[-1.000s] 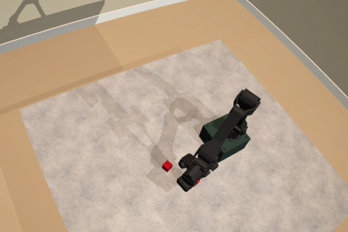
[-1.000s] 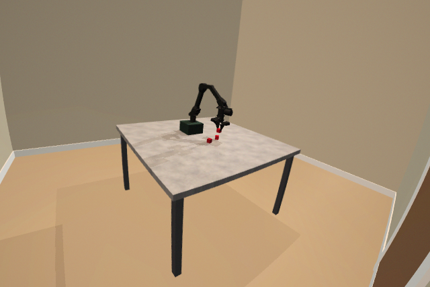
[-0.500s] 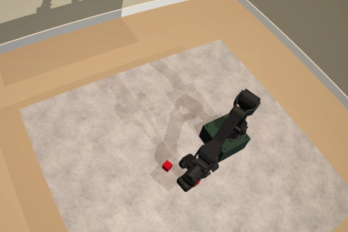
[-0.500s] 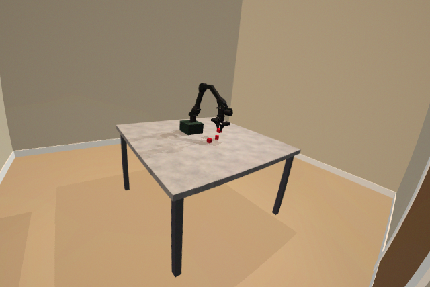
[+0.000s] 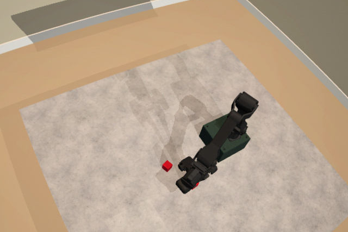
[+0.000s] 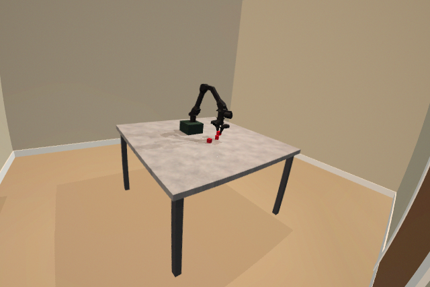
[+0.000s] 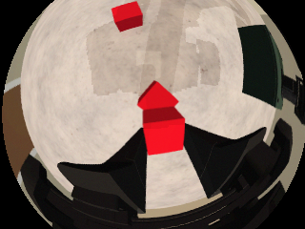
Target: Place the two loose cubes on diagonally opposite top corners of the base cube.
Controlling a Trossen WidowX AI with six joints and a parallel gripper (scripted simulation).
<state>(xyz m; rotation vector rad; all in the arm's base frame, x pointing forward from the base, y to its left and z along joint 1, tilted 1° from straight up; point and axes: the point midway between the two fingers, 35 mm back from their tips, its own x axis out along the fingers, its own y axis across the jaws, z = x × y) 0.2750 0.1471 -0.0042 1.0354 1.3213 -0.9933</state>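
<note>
My gripper [image 6: 219,132] [image 7: 162,129] points down and is shut on a red cube [image 6: 218,133] [image 7: 164,138], held above the table. A second red cube [image 6: 216,137] [image 7: 154,95] stands on the table below it; the held cube partly hides it in the wrist view. A third red cube [image 5: 167,165] [image 6: 209,140] [image 7: 127,15] stands apart on the table. In the top view the arm's head hides the fingertips; a bit of red shows beside it, and I cannot tell which cube that is. All three cubes look alike, so I cannot tell which is the fixed base.
The arm stands on a dark green box [image 5: 234,150] [image 6: 191,127] [image 7: 259,59] on the mottled grey table [image 5: 98,139] [image 6: 194,169] [image 7: 62,95]. The arm's shadow falls across the table near the third cube.
</note>
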